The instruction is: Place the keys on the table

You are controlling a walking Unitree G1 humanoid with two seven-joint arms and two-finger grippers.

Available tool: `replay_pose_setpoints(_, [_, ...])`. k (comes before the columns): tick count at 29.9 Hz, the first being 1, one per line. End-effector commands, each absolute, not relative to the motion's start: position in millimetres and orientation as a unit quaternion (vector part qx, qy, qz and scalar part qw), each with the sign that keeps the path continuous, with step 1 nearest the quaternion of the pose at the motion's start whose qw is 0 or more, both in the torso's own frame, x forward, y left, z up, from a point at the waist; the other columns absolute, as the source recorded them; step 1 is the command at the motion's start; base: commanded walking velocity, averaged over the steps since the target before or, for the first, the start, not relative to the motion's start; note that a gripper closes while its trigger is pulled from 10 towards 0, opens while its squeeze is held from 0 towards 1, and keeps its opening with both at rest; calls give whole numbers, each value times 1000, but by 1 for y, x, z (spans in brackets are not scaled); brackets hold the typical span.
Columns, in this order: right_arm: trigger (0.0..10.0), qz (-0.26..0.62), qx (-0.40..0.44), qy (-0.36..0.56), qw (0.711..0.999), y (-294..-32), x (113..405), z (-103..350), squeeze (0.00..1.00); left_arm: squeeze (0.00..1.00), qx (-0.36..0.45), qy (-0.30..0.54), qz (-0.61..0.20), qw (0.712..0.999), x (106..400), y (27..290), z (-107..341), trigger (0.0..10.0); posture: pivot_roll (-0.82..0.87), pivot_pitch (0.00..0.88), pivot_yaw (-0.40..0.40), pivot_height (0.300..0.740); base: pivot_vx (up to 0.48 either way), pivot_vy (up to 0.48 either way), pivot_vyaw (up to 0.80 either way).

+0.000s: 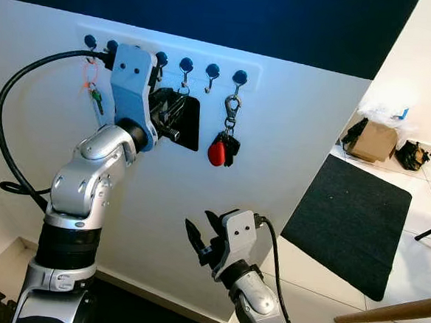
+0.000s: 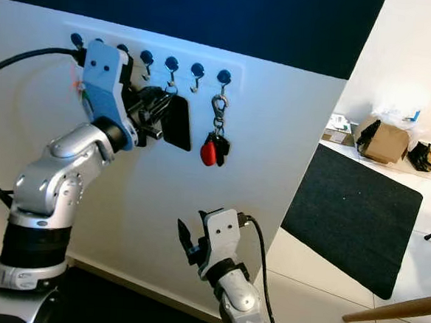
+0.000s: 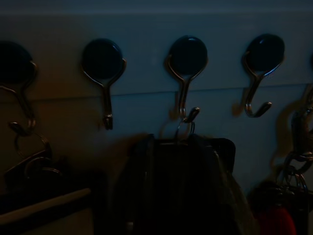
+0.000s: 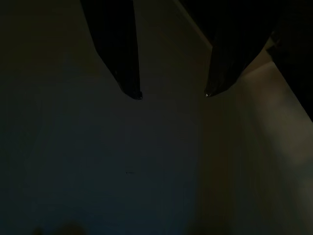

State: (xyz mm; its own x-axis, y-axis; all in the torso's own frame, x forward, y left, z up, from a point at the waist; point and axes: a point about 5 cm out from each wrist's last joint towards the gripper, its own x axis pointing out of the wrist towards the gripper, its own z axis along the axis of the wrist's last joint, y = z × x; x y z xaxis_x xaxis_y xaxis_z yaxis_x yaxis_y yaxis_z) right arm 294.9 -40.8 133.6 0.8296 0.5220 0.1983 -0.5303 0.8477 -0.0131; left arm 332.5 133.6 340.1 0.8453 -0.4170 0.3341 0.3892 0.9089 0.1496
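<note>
While the right hand [image 1: 201,233] hangs low before the white wall [image 1: 290,152], well below the hook rail [image 1: 171,58], its two tapered black fingers [image 4: 128,73] stand apart with nothing between them. Its white housing sits on a silver jointed wrist with a black cable looping off behind.

Higher up, the left hand [image 1: 169,108] is raised against the wall just under the rail, on a pale blue bracket and a rounded silver forearm. Its black fingers press at a flat black rectangular tag [image 1: 187,122] hanging from the rail; whether they are clamped on it or merely touching it I cannot tell, the wrist view being very dark.

The rail is a white strip carrying at least seven round dark-blue knobs, each with a bent metal wire hook [image 3: 185,93]. From the hook at the rail's right end hangs the keys [image 1: 224,144]: a silver clip, a glossy red fob and a dark fob below it. At the rail's left end, a small bunch with an orange loop and green key [image 1: 94,94] hangs.

Beyond the wall's right edge lie pale floor tiles, a dark rectangular mat [image 1: 348,222], and farther off a brown cardboard box [image 1: 374,141] with crumpled clear plastic on top.
</note>
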Motion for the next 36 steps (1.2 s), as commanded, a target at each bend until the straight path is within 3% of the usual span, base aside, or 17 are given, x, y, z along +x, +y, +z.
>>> replay_pose_setpoints(1, [10000, 275, 30, -91, 957, -39, 293, 131, 0, 0, 54, -183, -208, 959, 332, 136, 342, 0, 249, 192, -39, 740, 0, 0, 0])
replay_pose_setpoints(13, [10000, 275, 31, -90, 957, -38, 293, 131, 0, 0, 52, -191, -206, 958, 330, 138, 346, 0, 252, 192, -39, 740, 0, 0, 0])
replay_pose_setpoints(14, [10000, 275, 31, -90, 957, -38, 293, 131, 0, 0, 52, -192, -206, 958, 329, 139, 346, 9137, 251, 191, -38, 740, 0, 0, 0])
replay_pose_setpoints(15, [10000, 275, 32, -90, 957, -38, 293, 131, 0, 0, 52, -192, -206, 958, 328, 139, 347, 9137, 251, 191, -38, 740, 0, 0, 0])
replay_pose_setpoints(16, [10000, 275, 32, -90, 957, -38, 293, 131, 0, 0, 49, -195, -215, 956, 325, 139, 348, 10000, 250, 191, -38, 740, 0, 0, 0])
replay_pose_setpoints(24, [10000, 275, 32, -90, 957, -38, 293, 130, 0, 0, -2, -177, -329, 928, 302, 136, 356, 10000, 262, 191, -39, 740, 0, 0, 0])
replay_pose_setpoints(31, [10000, 278, 33, -91, 956, -36, 293, 131, 0, 0, -13, -132, -357, 925, 300, 122, 343, 10000, 261, 189, -40, 740, 0, 0, 0])
replay_pose_setpoints(36, [10000, 277, 33, -91, 956, -37, 293, 131, 0, 0, -25, -113, -332, 936, 309, 118, 342, 10000, 257, 185, -40, 740, 0, 0, 0])
